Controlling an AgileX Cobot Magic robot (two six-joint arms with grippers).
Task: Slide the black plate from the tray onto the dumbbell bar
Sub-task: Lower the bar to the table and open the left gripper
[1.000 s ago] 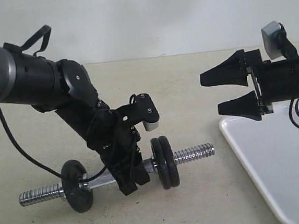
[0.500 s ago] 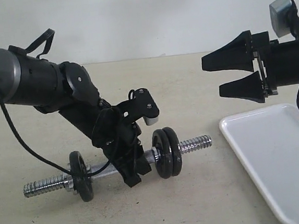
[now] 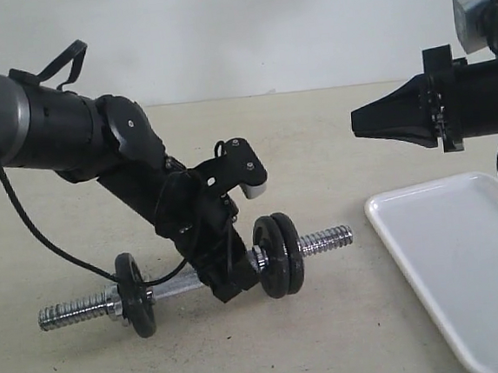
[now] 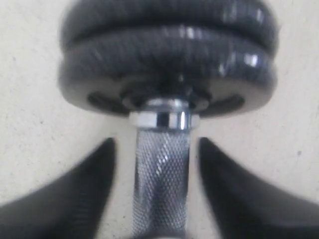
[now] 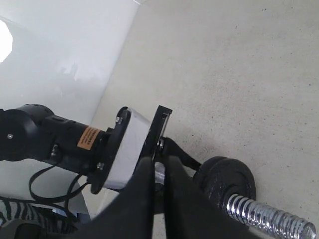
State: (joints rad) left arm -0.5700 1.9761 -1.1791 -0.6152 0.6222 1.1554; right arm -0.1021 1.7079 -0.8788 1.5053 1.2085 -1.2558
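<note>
Exterior view showed the round matte-black iron plate [image 3: 291, 251] on the chrome threaded dumbbell bar [image 3: 325, 239]; left gripper [image 4: 156, 144] straddled it spread, right gripper [image 3: 367, 124] pressed together. Straight retreat seemed safest.

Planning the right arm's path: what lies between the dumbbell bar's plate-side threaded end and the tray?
Only bare table. The exterior view shows nothing resting between the dumbbell bar and the tray.

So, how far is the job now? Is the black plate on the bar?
Done, it seems: the bar carries a pair of plates and a single plate; no plate shows on the tray. In hand: left fingers straddle the bar. Right fingers are shut, empty. Remaining: perhaps letting go.
</note>
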